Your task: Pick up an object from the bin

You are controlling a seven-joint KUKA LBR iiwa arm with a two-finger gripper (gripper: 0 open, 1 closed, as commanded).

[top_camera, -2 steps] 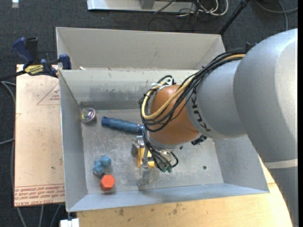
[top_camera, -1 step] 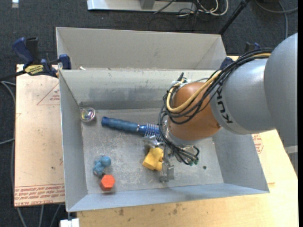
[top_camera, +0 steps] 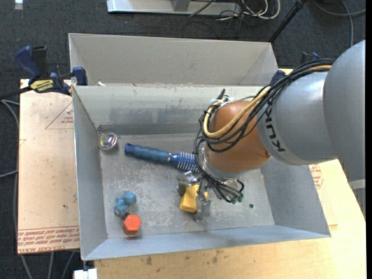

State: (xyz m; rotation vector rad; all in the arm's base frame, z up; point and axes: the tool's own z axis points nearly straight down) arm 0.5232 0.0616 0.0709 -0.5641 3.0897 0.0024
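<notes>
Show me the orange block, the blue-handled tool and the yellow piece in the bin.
orange block [top_camera: 132,224], camera view, on its top face.
blue-handled tool [top_camera: 145,152], camera view, on the middle of its handle.
yellow piece [top_camera: 188,202], camera view, on its exposed left side.

I see dark grey carpet floor [top_camera: 40,22] on all sides. At the top edge lies a flat pale metal bar [top_camera: 145,4], with tangled black cables [top_camera: 256,3] just beside it and a slanted black pole [top_camera: 289,17].

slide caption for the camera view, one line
Gripper low in the grey bin at a yellow block, blue-handled brush lying just beside it.
</notes>
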